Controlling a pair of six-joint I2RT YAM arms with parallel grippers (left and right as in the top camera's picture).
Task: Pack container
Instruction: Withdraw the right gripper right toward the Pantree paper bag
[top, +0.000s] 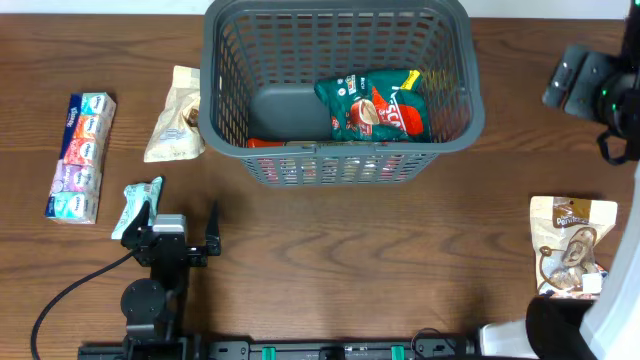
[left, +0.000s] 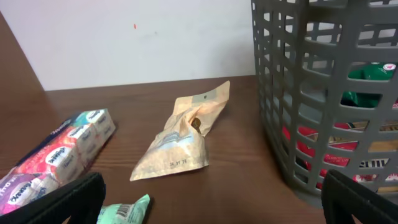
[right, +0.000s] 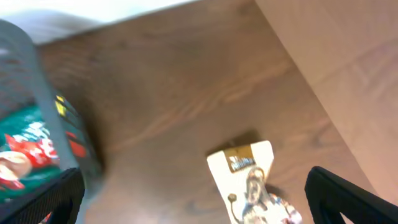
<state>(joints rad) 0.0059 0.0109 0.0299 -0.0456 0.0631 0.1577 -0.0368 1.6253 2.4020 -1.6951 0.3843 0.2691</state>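
Note:
The dark grey slotted basket (top: 225, 120) stands at the back middle of the table. It holds a green snack pack (top: 375, 105) and a red pack (top: 275, 145). My left gripper (top: 181, 216) is open and empty, low over the table at the front left. A mint green pack (top: 135, 205) lies by its left finger. In the left wrist view the gripper (left: 208, 208) faces a beige pouch (left: 180, 140), with the basket (left: 292, 93) on the right. My right gripper (right: 196, 205) is open and empty, held high right of the basket (right: 37, 118), behind a tan snack pack (right: 252, 186).
A multi-pack of tissues (top: 80, 155) lies at the far left and also shows in the left wrist view (left: 59, 152). The beige pouch (top: 175, 128) lies to the left of the basket. The tan pack (top: 570, 245) lies at the front right. The right arm (top: 590, 85) hangs at the right edge.

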